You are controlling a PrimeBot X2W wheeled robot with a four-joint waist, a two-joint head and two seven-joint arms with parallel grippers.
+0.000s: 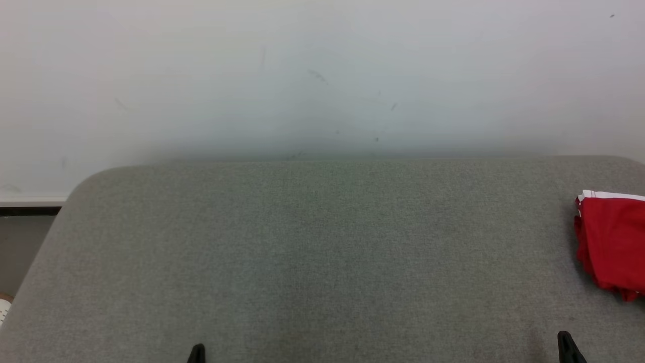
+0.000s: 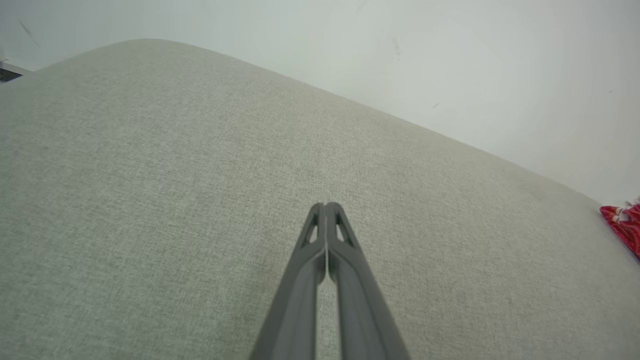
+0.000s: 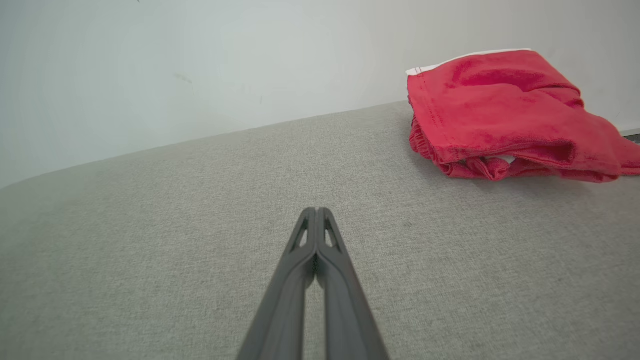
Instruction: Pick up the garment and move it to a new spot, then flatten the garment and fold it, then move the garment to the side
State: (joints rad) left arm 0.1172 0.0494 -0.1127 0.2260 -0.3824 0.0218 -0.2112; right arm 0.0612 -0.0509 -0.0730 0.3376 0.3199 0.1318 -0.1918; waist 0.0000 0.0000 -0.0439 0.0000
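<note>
The garment (image 1: pixel 612 242) is a red folded piece with a white edge, lying at the far right of the grey fabric surface (image 1: pixel 322 252). In the right wrist view the garment (image 3: pixel 505 115) lies ahead and to the right of my right gripper (image 3: pixel 316 212), which is shut on nothing and well apart from it. My left gripper (image 2: pixel 326 206) is shut too, empty, hovering over bare grey fabric, with a sliver of the garment (image 2: pixel 625 225) at that view's right edge. In the head view the left gripper (image 1: pixel 197 350) and right gripper (image 1: pixel 567 340) show as dark tips at the bottom edge.
A pale wall (image 1: pixel 322 75) rises right behind the grey surface. The surface's rounded left corner (image 1: pixel 85 186) drops off to a floor strip and a baseboard (image 1: pixel 30 201) at the left.
</note>
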